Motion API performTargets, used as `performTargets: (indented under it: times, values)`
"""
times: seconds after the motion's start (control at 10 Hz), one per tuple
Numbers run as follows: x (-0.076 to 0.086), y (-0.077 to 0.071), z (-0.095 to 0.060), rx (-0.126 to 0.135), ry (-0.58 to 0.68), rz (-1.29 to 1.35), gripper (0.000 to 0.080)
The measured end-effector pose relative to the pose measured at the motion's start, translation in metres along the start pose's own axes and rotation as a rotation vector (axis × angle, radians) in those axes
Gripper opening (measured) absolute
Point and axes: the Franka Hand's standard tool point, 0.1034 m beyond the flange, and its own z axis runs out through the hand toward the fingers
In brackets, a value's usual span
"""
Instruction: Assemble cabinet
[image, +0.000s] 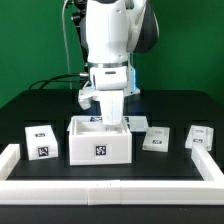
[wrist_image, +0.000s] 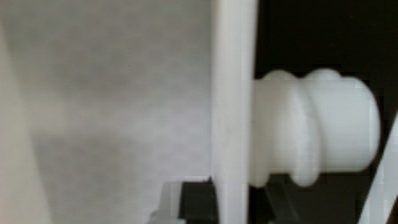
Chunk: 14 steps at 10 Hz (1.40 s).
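Note:
The cabinet (image: 99, 143), a white open-topped box with a black-and-white tag on its front, stands in the middle of the black table. My gripper (image: 107, 112) hangs straight down over its opening and reaches to the rim. It looks shut on a white panel (image: 110, 102) held upright inside the box. In the wrist view this panel shows edge-on as a thin white wall (wrist_image: 231, 100), very close. A ribbed white round knob (wrist_image: 320, 125) sticks out from it. The fingertips themselves are hidden. Small white tagged drawer blocks lie beside the cabinet, one (image: 41, 141) on the exterior view's left.
Two more tagged white blocks (image: 157, 138) (image: 201, 136) lie on the exterior view's right of the cabinet. A low white border rail (image: 110, 189) runs along the front and up both sides. A green wall stands behind.

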Motion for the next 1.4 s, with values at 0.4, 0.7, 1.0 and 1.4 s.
performTargets:
  times: [0.4, 0.7, 1.0, 1.4]
  values:
    - [0.004, 0.028, 0.0, -0.009, 0.001, -0.004, 0.0034]
    - [0.025, 0.056, 0.0, -0.03, 0.012, 0.062, 0.0034]
    - [0.06, 0.09, 0.001, -0.043, 0.027, 0.136, 0.0034]
    - [0.067, 0.091, 0.001, -0.043, 0.027, 0.147, 0.0034]
